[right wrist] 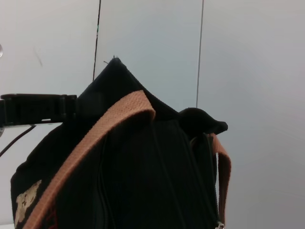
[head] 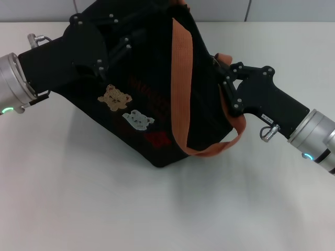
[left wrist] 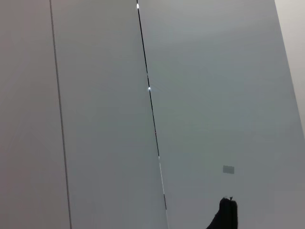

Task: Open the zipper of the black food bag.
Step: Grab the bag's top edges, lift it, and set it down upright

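The black food bag (head: 157, 112) stands tilted on the white table, its bear and cat patches facing me and an orange-brown strap (head: 180, 78) running over it. My left gripper (head: 127, 43) is shut on the fabric at the bag's raised upper left part. My right gripper (head: 224, 88) presses against the bag's right edge, beside the second strap. The zipper (head: 203, 44) runs as a thin line along that top edge, right of the strap. The right wrist view shows the bag (right wrist: 143, 167) from its end, peaked upward, with a small silver piece (right wrist: 219, 223) low on its edge.
The white table (head: 78, 198) spreads in front of and beside the bag. Grey wall panels (left wrist: 214, 95) rise behind the table. A black scrap of the bag (left wrist: 225, 217) shows in the left wrist view.
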